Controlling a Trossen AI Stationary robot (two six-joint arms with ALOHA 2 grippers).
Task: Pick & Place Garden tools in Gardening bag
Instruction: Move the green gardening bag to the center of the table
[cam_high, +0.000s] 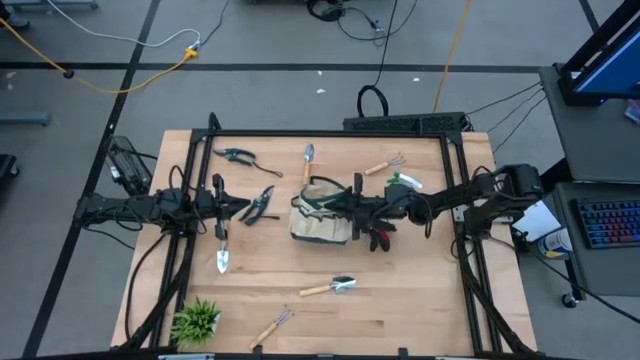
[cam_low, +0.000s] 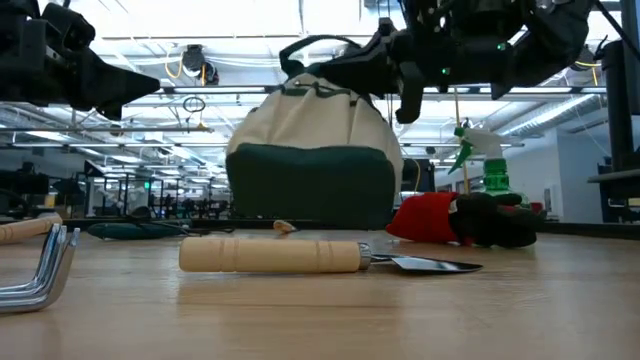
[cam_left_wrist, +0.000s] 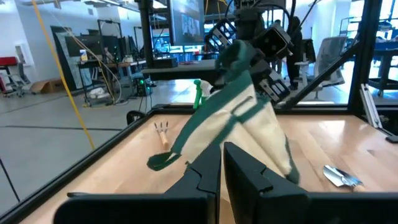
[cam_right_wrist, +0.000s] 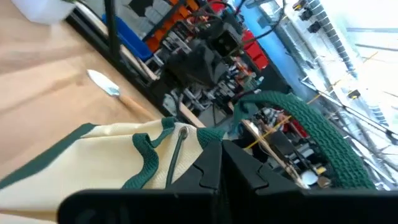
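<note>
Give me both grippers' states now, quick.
Left gripper: fingers shut, holding nothing, left of the gardening bag.
Right gripper: fingers shut on the bag's handle.

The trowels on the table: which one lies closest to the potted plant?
The trowel under the left arm, blade pointing toward the potted plant; the other two lie farther off.

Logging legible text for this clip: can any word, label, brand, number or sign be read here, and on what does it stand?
None can be read.
Gardening bag: no print shows on the canvas in any view.
Green spray bottle: any label is too small to make out.
Screens in the room behind, left wrist view: blurred, unreadable.
Wooden tool handle lying nearest in the low view: bare, no marking.
</note>
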